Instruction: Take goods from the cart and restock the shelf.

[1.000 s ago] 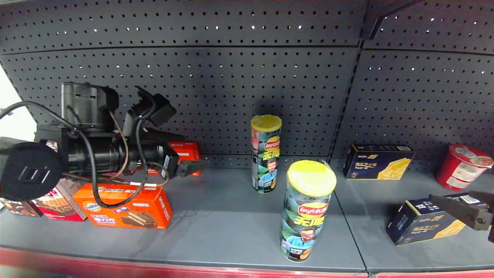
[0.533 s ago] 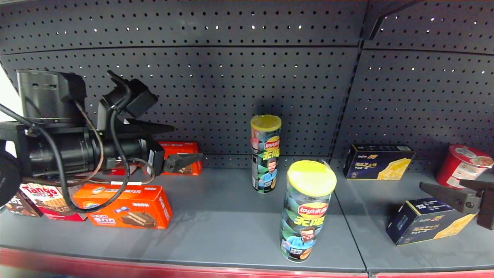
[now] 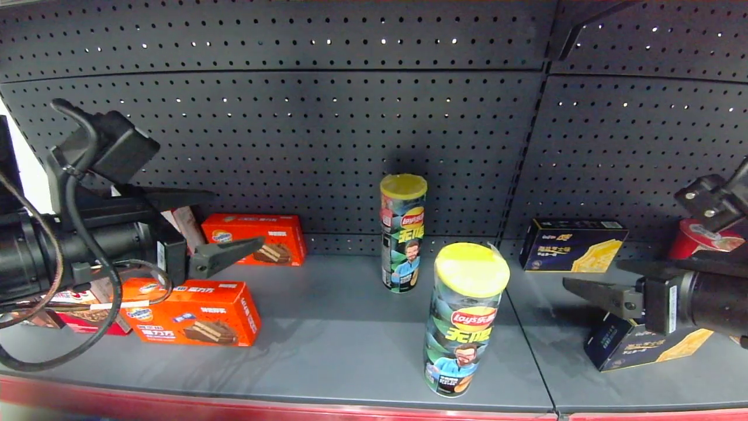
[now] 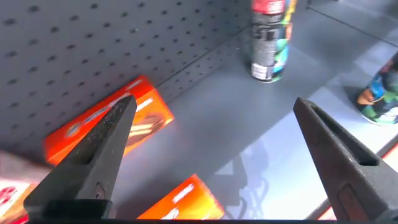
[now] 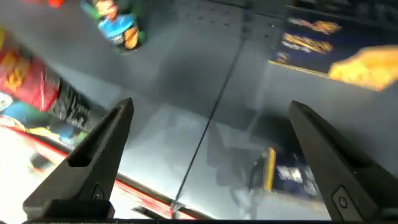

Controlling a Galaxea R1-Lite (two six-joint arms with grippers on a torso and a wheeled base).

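Shelf [image 3: 327,327] lies beneath the left gripper [image 4: 212,102] and right gripper [image 5: 211,104], both spread wide, gripping nothing.

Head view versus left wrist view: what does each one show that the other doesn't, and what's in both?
Head view adds the right gripper, the rear blue box, the front blue box and a red cup on the shelf's right section. Left wrist view adds a look straight between the left gripper's open fingers onto bare shelf. Both share the rear chip can, the front chip can, the rear orange box and the front orange box.
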